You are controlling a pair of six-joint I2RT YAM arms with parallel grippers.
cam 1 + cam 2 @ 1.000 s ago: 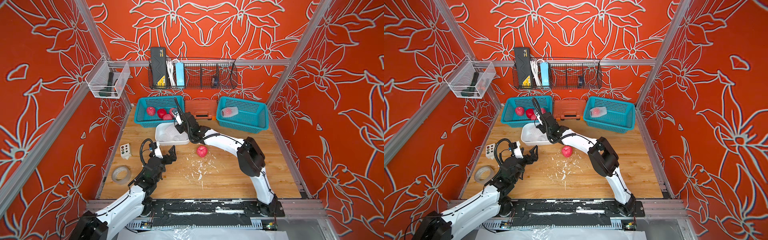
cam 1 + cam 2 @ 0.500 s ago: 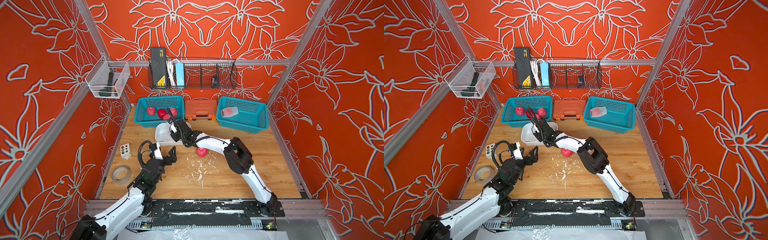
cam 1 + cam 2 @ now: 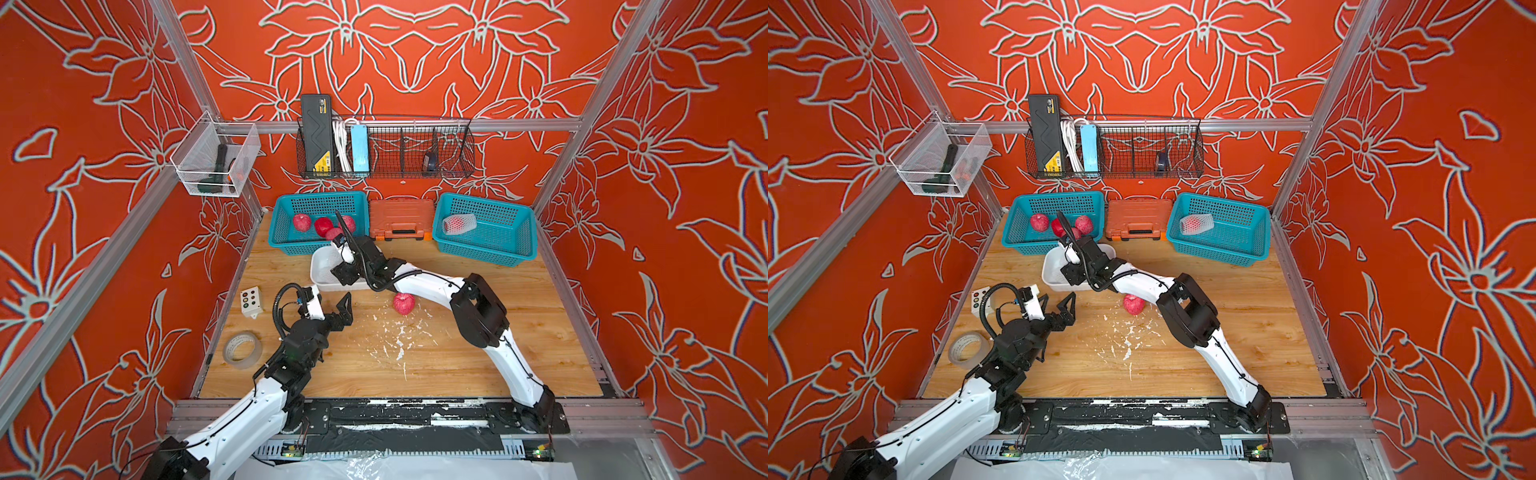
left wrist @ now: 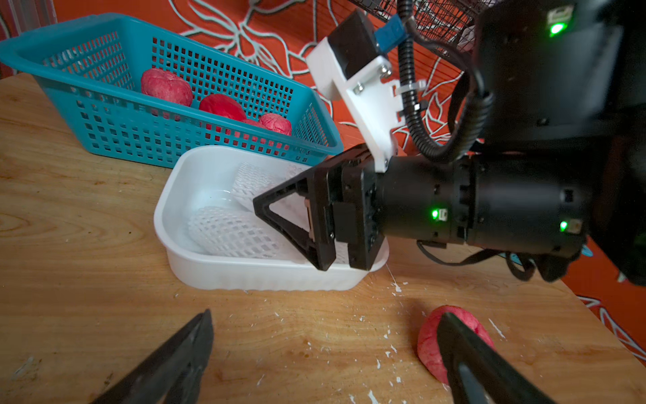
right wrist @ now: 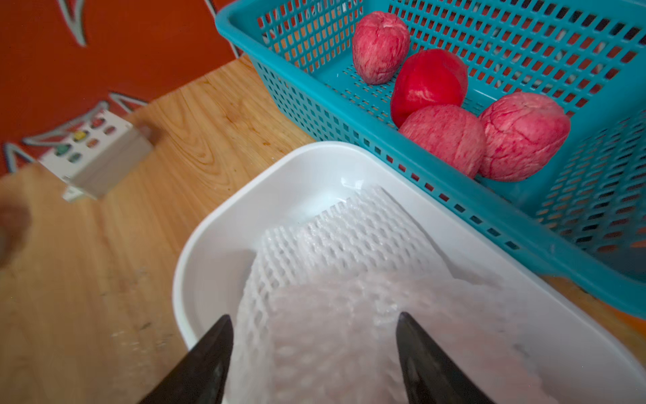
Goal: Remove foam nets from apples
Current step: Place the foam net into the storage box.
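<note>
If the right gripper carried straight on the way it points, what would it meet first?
The right gripper, fingers open, would most likely meet the foam nets lying in the white tray first; depth is hard to judge.

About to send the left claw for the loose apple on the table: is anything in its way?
Nothing visible. Between the left claw and the apple there is only bare table with white foam crumbs. The right arm reaches over the white tray beyond the apple, not across that path.
</note>
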